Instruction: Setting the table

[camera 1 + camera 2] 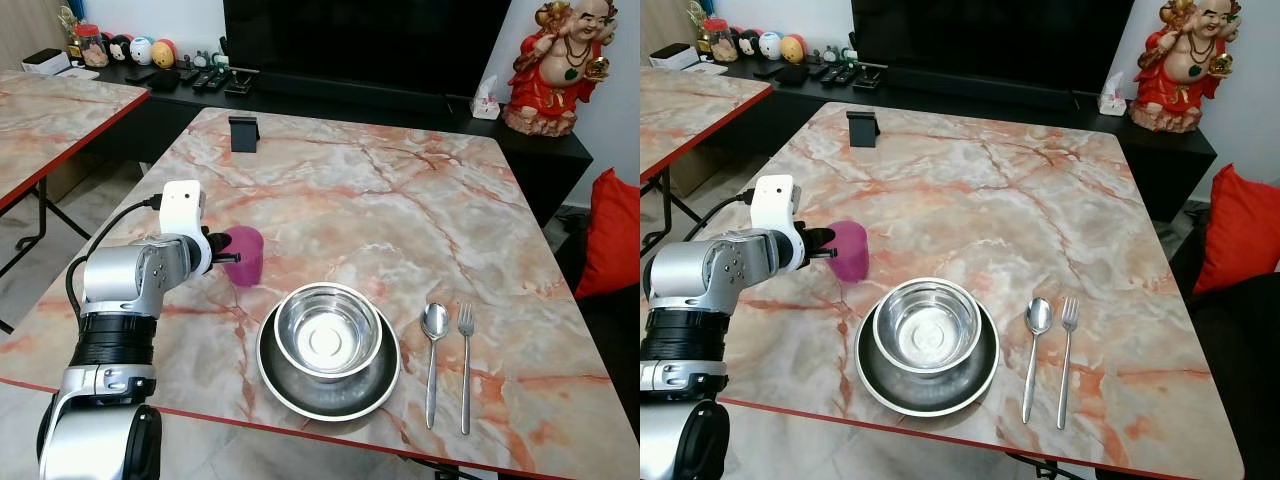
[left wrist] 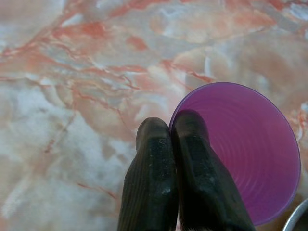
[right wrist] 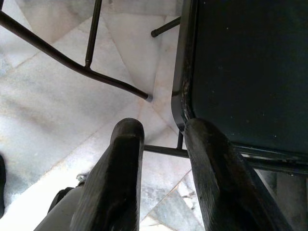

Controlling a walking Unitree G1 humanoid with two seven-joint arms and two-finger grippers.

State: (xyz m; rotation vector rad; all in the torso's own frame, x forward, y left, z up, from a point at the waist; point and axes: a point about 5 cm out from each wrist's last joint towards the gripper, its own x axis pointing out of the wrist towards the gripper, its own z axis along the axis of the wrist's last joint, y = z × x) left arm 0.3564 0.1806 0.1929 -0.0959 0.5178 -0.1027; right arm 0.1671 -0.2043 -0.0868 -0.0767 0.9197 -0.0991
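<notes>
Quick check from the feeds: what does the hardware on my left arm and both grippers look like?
The left arm is silver metal with a black ribbed segment below the elbow joint, a white boxy wrist module on top, and a black cable looping from it. The left gripper has two long black fingers with rough, textured pads. The right gripper has matching long, rounded black fingers.

We can't read any text, labels, brands or nos. here. Small items on the far shelf (image 1: 300, 90) are too small and blurred for us to make out any print.
</notes>
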